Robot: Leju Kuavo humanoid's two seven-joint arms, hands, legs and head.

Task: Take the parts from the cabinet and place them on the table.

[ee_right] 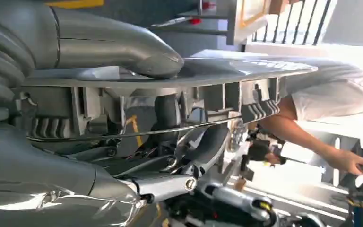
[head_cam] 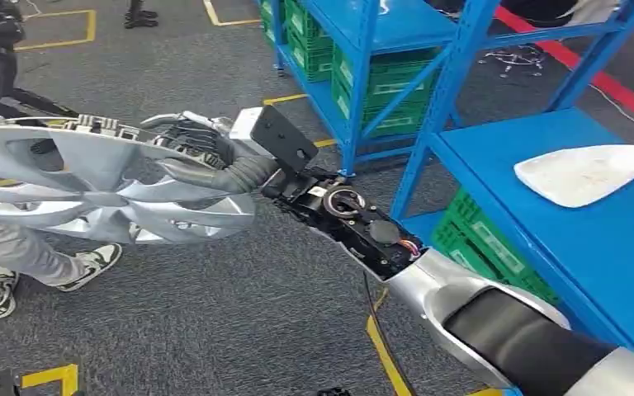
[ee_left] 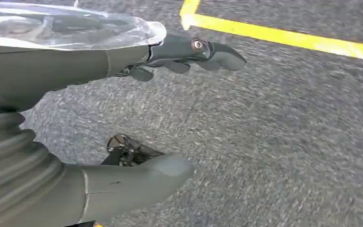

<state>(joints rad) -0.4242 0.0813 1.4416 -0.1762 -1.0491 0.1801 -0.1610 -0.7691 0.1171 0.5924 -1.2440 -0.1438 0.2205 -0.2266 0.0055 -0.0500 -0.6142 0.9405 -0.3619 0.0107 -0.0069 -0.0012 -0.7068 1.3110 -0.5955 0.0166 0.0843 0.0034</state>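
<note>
while the right hand (head_cam: 202,153) is reaching out over the grey floor (head_cam: 239,322), its fingers (ee_right: 203,146) are gripping the rim of a silver hubcap (head_cam: 91,186): in the right wrist view the thumb is lying along the outer face and the darker fingers are curling behind the ribbed edge, so the hubcap is sitting clamped between them, held off the floor and well apart from the blue shelf (head_cam: 594,247). a white part (head_cam: 582,173) is lying on that shelf, far from the fingers. a person's leg and sneaker (head_cam: 91,264) are showing beyond the hubcap, and a person's arm (ee_right: 312,142) is stretching past its far edge. the left hand (ee_left: 123,113) is hanging above the floor beside a yellow line (ee_left: 283,35), its fingers spread apart and holding nothing.
</note>
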